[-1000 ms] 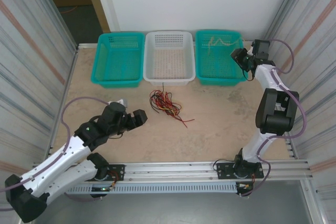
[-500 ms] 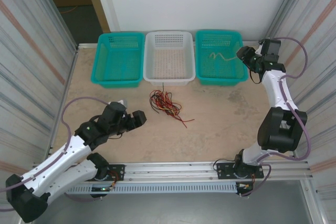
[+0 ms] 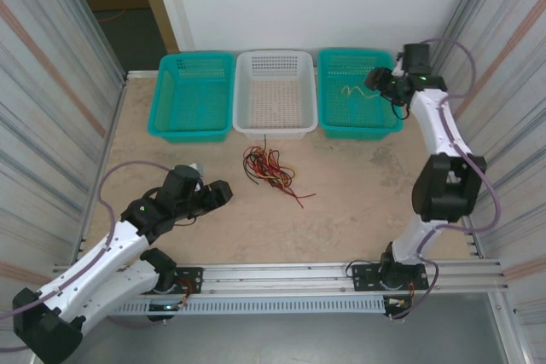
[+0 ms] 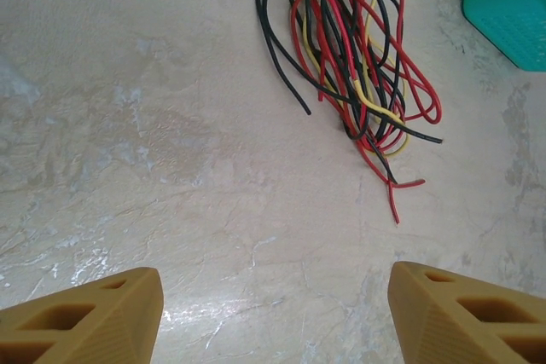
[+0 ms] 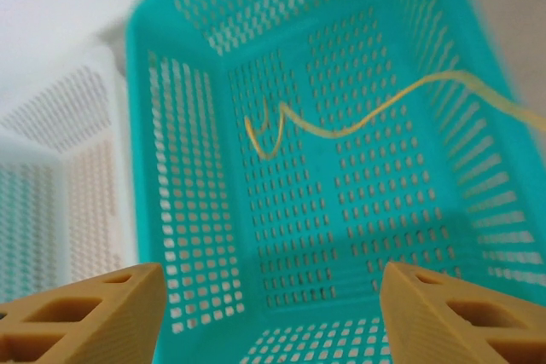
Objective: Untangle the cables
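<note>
A tangle of red, black and yellow cables [image 3: 270, 170] lies on the table in front of the white basket [image 3: 246, 118]; in the left wrist view this cable tangle [image 4: 354, 57] sits ahead, apart from the fingers. My left gripper [image 3: 220, 193] hovers over the table to the tangle's left, open with bare table between its fingers [image 4: 85, 317]. One pale yellow cable [image 5: 341, 125] lies loose inside the right teal basket [image 3: 381, 123]. My right gripper [image 3: 375, 83] hovers open above that basket's right side, holding nothing.
Three baskets stand in a row at the back: a teal basket [image 3: 164, 121] on the left, the white one in the middle, the right teal basket [image 5: 192, 236]. Corrugated metal walls close both sides. A metal rail [image 3: 281, 277] runs along the near edge.
The yellow cable, lying in the right teal basket throughout, has shifted toward its middle. My right gripper has swung right, then back left over the basket. The left gripper has eased slightly lower.
</note>
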